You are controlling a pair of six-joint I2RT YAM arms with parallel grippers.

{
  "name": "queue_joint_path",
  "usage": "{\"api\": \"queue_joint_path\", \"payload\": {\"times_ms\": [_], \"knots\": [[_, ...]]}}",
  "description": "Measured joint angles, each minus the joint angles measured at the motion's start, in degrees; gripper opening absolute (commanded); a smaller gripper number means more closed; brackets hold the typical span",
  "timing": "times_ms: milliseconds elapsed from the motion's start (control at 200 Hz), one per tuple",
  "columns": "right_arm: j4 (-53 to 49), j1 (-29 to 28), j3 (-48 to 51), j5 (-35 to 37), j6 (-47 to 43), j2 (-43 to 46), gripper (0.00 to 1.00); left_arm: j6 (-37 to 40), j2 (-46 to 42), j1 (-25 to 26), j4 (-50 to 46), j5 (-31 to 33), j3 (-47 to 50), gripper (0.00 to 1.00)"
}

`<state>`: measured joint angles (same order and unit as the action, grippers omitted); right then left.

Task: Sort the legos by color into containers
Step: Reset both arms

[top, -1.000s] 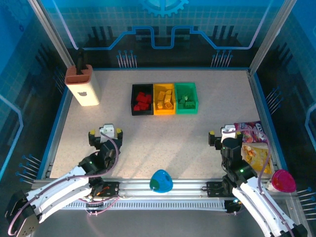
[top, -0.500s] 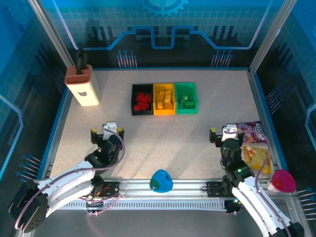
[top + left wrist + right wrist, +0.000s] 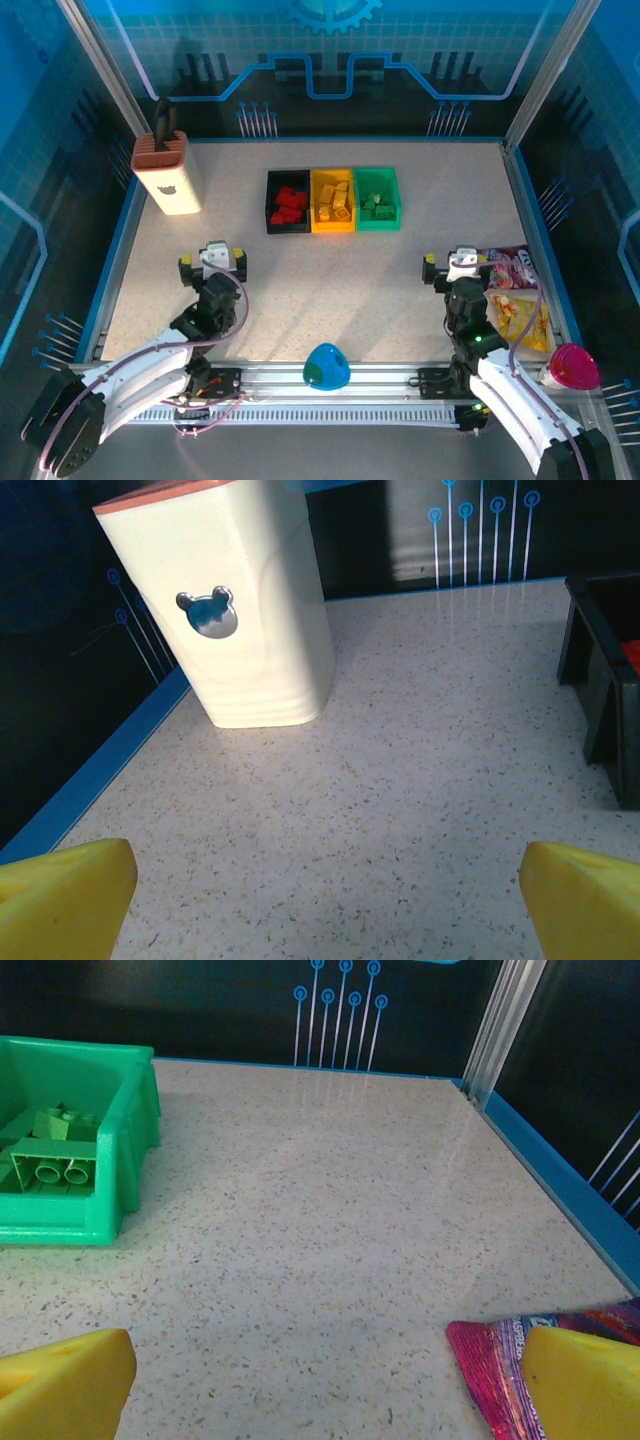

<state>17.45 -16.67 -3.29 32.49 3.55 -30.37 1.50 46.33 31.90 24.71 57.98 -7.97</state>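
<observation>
**Overhead view, with both wrist views.** My left jaws stand spread to their widest and hold nothing. They are at the near left of the table (image 3: pixel 330 285), and their yellow fingertips (image 3: pixel 62 898) frame bare speckled surface. My right jaws are equally wide and empty at the near right. Their fingertips (image 3: pixel 60 1385) stand apart, and the edge of the snack packets (image 3: pixel 515 300) lies just beside the right one.

The containers sit joined in a row at the far middle of the table, well apart from both jaws. From left to right they are the black bin (image 3: pixel 288 229), the yellow bin (image 3: pixel 333 228) and the green bin (image 3: pixel 378 226). The red legos (image 3: pixel 290 205) lie in the black bin, the yellow legos (image 3: pixel 333 203) in the yellow bin and the green legos (image 3: pixel 376 206) in the green bin.

The knife block (image 3: pixel 172 185) stands upright at the far left. The pink bowl (image 3: pixel 573 367) rests beyond the table's near right edge, beside my right arm. A blue domed object (image 3: pixel 326 366) sits on the rail between my two bases.
</observation>
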Motion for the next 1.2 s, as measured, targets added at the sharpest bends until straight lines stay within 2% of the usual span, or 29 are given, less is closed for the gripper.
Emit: {"api": "queue_joint_path", "payload": {"times_ms": [205,790,996,1201], "knots": [[6.1,0.3,2.5,-0.4,-1.1,-0.4,1.00,0.9,2.4,-2.0,4.3,-1.3,0.4,0.99],[15.1,1.7,2.6,-2.1,-2.1,-3.7,1.00,2.0,6.5,-7.5,16.4,-6.4,2.7,0.99],[20.6,2.9,2.6,-3.9,-2.2,-10.3,1.00,2.1,10.1,-9.3,20.8,-8.3,2.8,0.99],[31.2,3.6,2.6,-5.0,-2.8,-22.3,1.00,2.3,16.2,-11.0,26.2,-11.5,2.8,0.99]]}}
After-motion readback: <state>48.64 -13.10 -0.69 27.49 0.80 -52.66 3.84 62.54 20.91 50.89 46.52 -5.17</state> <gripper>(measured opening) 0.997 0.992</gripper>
